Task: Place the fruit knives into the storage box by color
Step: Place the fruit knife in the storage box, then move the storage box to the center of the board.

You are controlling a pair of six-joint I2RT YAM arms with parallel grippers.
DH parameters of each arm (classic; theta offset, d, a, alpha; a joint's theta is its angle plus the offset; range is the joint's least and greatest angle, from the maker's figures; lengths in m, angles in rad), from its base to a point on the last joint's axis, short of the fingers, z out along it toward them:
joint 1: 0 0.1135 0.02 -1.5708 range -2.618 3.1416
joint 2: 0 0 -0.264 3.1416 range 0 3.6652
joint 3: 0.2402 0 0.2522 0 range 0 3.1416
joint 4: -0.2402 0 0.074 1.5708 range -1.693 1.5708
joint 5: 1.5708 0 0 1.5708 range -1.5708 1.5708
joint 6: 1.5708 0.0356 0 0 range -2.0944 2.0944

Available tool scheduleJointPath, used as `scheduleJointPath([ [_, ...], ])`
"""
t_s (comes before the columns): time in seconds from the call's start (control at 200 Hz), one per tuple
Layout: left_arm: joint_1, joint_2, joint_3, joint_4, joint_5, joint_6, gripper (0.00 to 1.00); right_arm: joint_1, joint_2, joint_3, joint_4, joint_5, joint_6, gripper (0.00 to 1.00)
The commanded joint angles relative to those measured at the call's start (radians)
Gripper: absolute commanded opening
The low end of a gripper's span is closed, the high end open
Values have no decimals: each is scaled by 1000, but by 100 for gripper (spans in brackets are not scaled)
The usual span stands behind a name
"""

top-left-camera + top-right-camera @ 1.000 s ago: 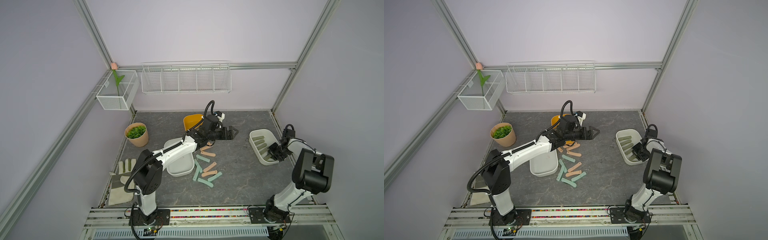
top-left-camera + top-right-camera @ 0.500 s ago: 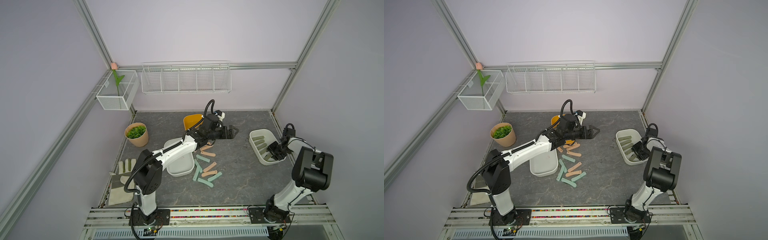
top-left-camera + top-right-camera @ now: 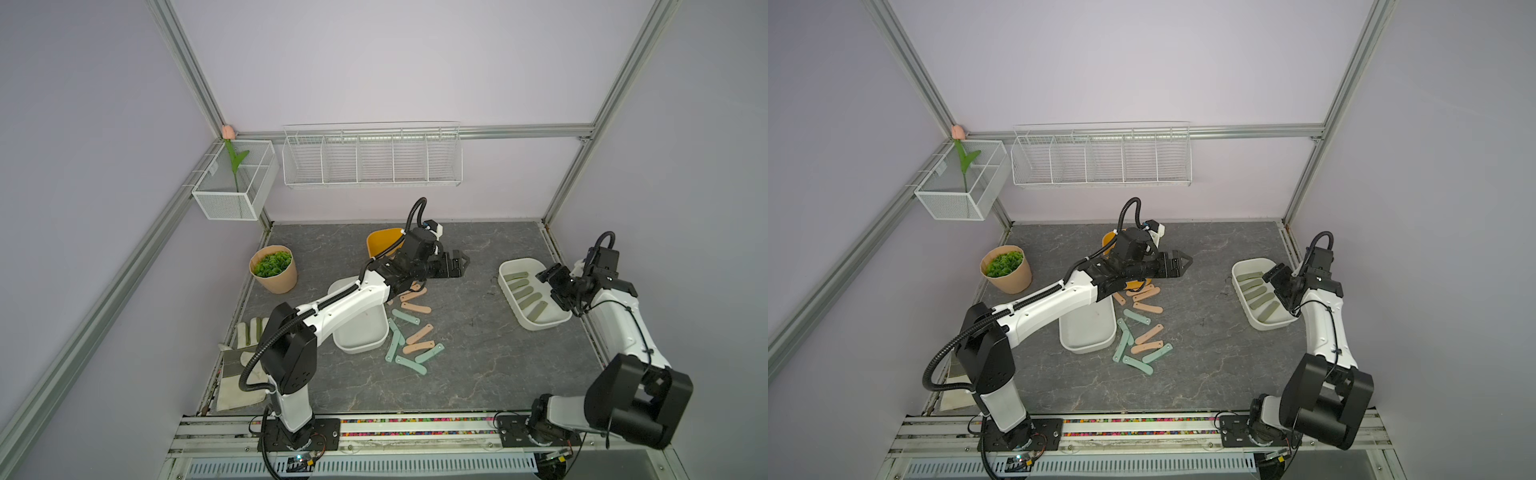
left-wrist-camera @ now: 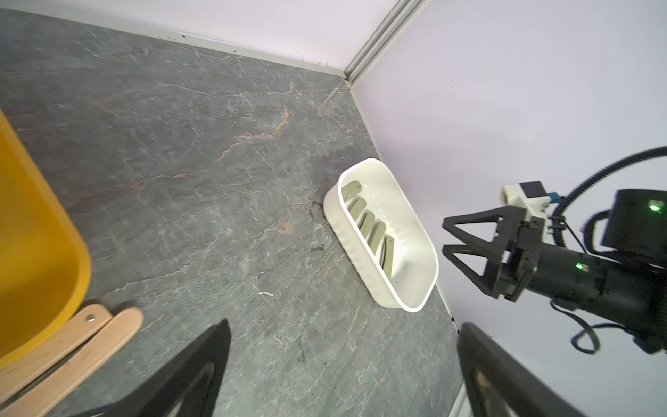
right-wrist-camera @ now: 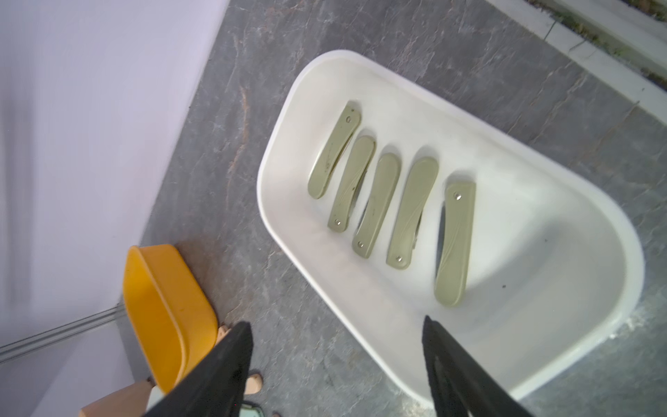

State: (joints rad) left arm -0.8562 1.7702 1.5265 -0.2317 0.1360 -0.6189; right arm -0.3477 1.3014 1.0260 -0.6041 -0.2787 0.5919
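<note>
We log both tools spread wide and empty: right tool (image 4: 447, 234) at the white box (image 3: 547, 322), frame right in both top views, five olive knives (image 5: 377, 205) parallel inside; pink and teal knives (image 3: 419, 333) strewn mid-frame on the worktop (image 3: 478, 353), axes mixed, nearer the left tool (image 4: 344, 325).

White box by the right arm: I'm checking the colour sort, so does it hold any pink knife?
No, the white box holds five knives, all olive green, lying side by side.
</note>
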Motion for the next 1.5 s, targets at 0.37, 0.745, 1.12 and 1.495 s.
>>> scheduleJointPath([
  [0.37, 65, -143, -9, -219, -198, 126, 99, -10, -276, -326, -85, 13, -7, 89],
  [0.745, 75, -228, -84, -253, -265, 165, 99, -27, -100, -327, 55, 1, -4, 89],
  [1.12, 77, -226, -106, -247, -279, 158, 99, -58, 62, -256, 129, -52, -8, 89],
  [1.495, 83, -194, -86, -257, -282, 166, 99, -56, 173, -201, 215, -147, 52, 90],
])
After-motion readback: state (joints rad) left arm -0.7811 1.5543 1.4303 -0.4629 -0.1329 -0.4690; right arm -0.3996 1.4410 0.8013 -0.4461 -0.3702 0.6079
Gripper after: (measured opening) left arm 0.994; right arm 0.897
